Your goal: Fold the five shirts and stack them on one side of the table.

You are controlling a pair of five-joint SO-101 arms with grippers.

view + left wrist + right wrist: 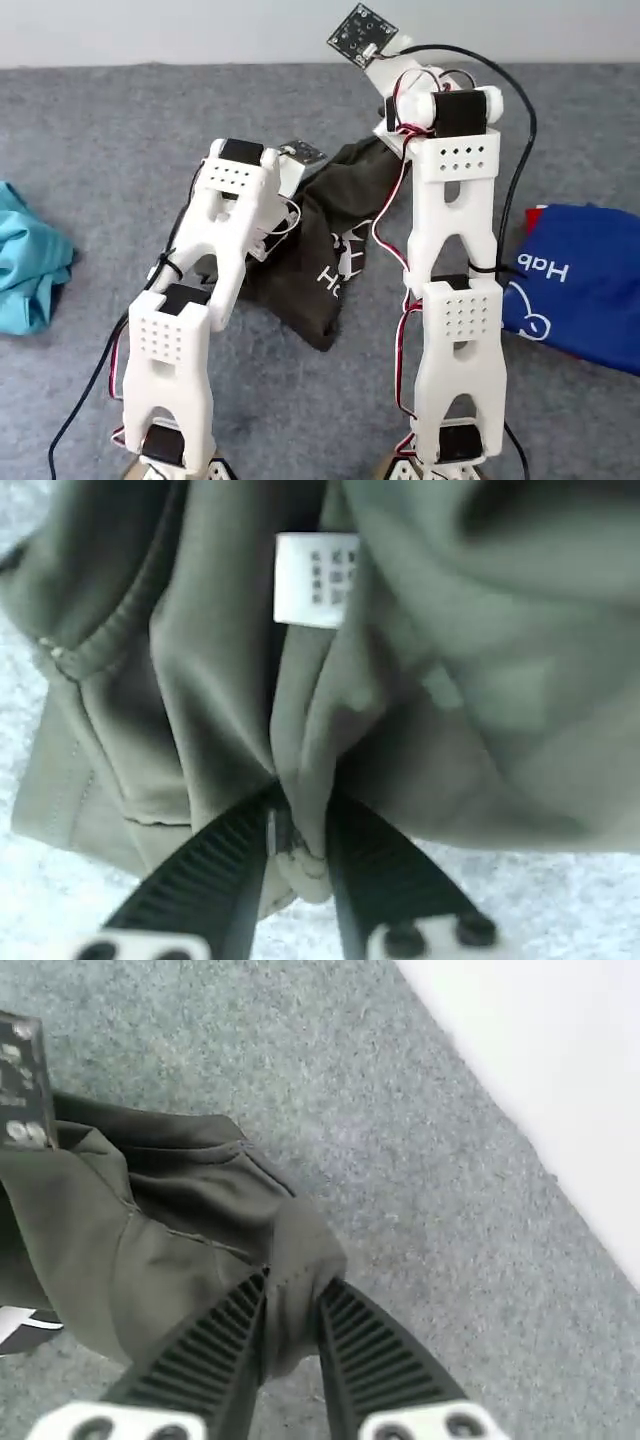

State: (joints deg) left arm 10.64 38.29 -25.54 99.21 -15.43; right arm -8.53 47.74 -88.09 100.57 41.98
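Overhead, the dark shirt (340, 250) hangs bunched between the two arms in the middle of the grey table (120, 130), its lower part trailing on the surface. The left arm is bent at the elbow and leans inward. The right arm stands taller and reaches farther toward the table's far edge. A teal shirt (30, 265) lies crumpled at one side and a blue shirt (580, 280) at the other, both well apart from the arms.

At the left wrist, the left claw (297, 850) is closed on a narrow fold of the shirt, below a white label (315, 578). That pinch looks thin, so a sideways pull could probably tug the cloth free.

At the right wrist, the right claw (292, 1330) is clamped on another gathered edge, above bare table. With the fabric this rumpled, spreading it unevenly would likely leave a twisted, creased layout. The arms stand close, so a cable snag seems possible.
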